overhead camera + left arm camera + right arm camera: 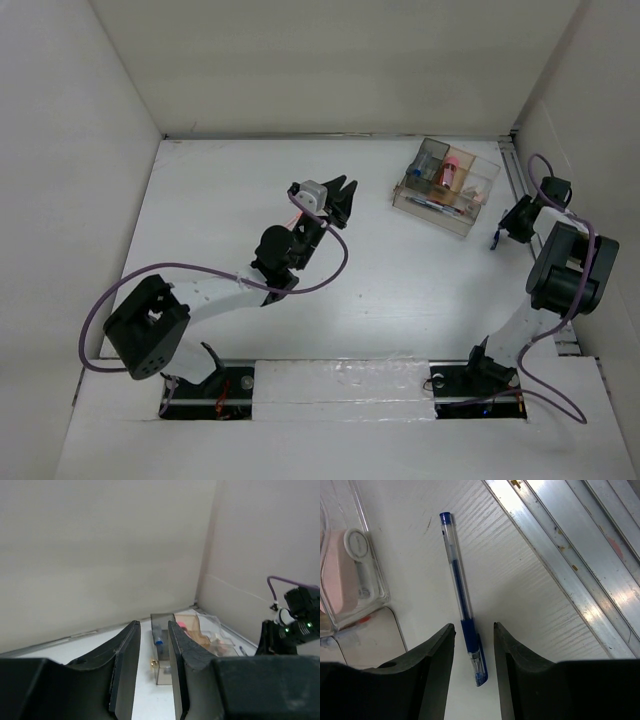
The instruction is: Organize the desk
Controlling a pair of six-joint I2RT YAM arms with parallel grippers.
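right end effector half-open astride the pen on the tabletop — a skewed close could roll it toward the rail; left end effector narrow, empty.

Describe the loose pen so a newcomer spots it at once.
On the large white desk, look right, between the clear compartmented organizer box and the metal rail. The clear-barrelled pen with blue cap and grip lies flat there, alone outside the box.
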